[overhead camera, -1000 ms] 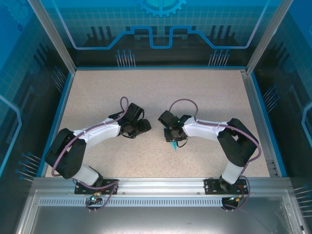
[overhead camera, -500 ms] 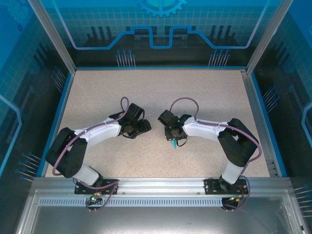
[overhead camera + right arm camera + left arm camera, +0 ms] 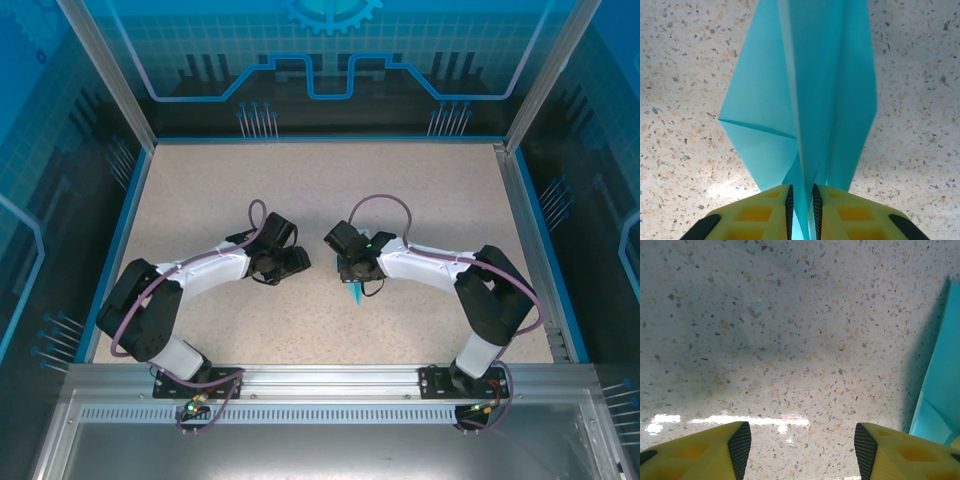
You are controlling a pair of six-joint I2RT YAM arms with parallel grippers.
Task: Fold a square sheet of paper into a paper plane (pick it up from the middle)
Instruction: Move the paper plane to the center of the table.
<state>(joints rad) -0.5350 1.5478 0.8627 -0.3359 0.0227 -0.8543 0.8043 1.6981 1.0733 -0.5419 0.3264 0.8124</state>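
Note:
The light cyan paper is folded into a narrow pointed paper plane (image 3: 810,90) with a centre crease and side flaps. My right gripper (image 3: 801,205) is shut on its centre fold, and the paper stretches away from the yellow fingers over the speckled table. From above, a cyan tip (image 3: 354,294) pokes out below the right gripper (image 3: 352,280) near the table's middle. My left gripper (image 3: 802,445) stands open just above bare tabletop, nothing between its fingers. An edge of the plane (image 3: 942,390) lies at its right. The left gripper (image 3: 297,262) sits a short way left of the right one.
The speckled table (image 3: 330,190) is bounded by a blue rim and glass enclosure walls (image 3: 330,60). An aluminium rail (image 3: 330,378) carrying both arm bases runs along the near edge. Open tabletop lies beyond both grippers.
The right jaws have drawn tighter on the folded paper. The right arm has shifted slightly, carrying the paper's tip a little up and left. The left arm has hardly moved.

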